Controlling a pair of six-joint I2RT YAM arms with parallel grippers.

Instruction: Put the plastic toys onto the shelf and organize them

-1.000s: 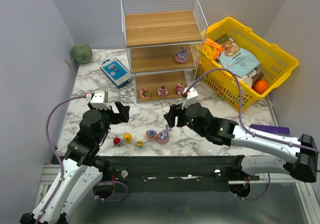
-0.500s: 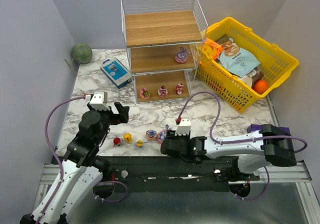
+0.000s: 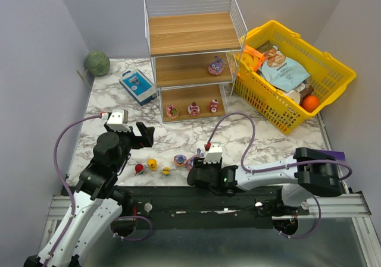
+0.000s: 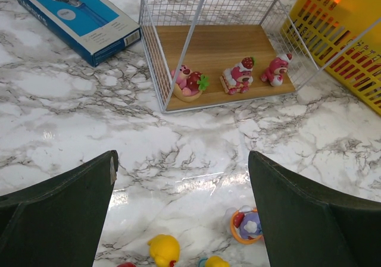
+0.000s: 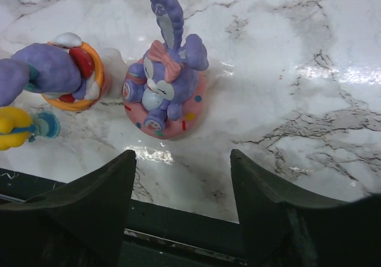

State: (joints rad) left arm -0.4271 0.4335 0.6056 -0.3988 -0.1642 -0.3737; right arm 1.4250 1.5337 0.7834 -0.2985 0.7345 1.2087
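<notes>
The shelf [image 3: 193, 59] stands at the back centre. Its bottom board holds three pink-red cake-like toys [image 3: 193, 108], which also show in the left wrist view [image 4: 237, 77]. A bunny-eared toy [image 3: 216, 66] is on the middle board. Near the front edge of the table lie a red-haired toy [image 3: 139, 169], two yellow toys [image 3: 152, 164], an orange-rimmed purple toy [image 3: 180, 160] and a pink-purple bunny toy [image 3: 194, 162]. My right gripper [image 5: 181, 160] is open and low at the table edge, just short of the bunny toy [image 5: 165, 94]. My left gripper [image 4: 183, 160] is open and empty above the yellow toys [image 4: 164, 249].
A blue-white box [image 3: 137, 85] lies left of the shelf. A green ball [image 3: 96, 62] sits at the back left. A yellow basket [image 3: 333, 65] of snack packets stands right of the shelf. The table's dark front edge [image 5: 178, 222] runs under my right gripper.
My right arm has swung from mid-table down to the near edge and settled low behind the bunny toy. The left arm and the toys have not moved.
</notes>
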